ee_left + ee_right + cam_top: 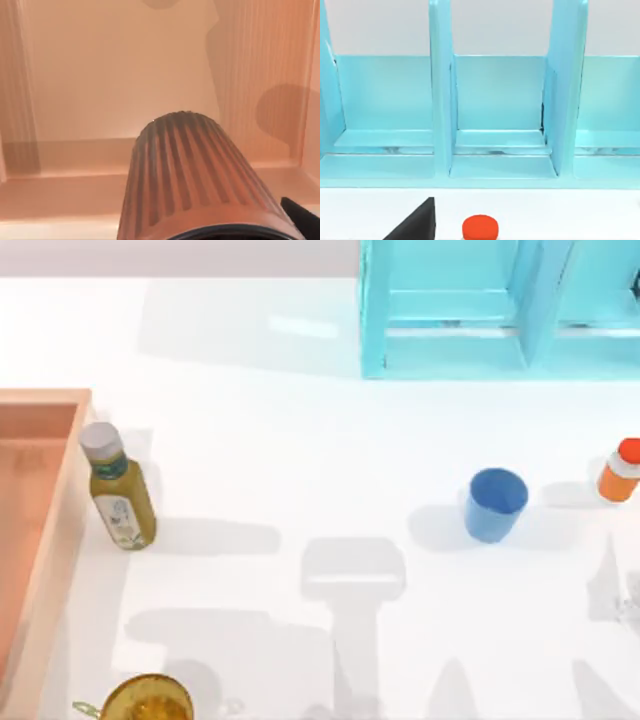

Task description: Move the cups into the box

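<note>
Cut off by the top view's left edge: the box (62, 502), with just its right wall and a strip of floor in frame; likewise the amber glass vessel (146, 700) at the bottom edge and the cyan shelf (470, 330) at the top. Cropped at the lower edge of the left wrist view: a ribbed cup (192, 185), tinted orange, probably the dark one. Half-seen in the right wrist view: the orange bottle (480, 227), cap alone, and one dark fingertip (417, 225).

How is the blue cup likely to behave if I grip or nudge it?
The blue cup stands upright and open-mouthed, apparently empty, so it is probably light. Its base looks narrower than its rim, so a high push may tip it, and once down it could roll in a curve. Its smooth walls may slip in a loose grip.
</note>
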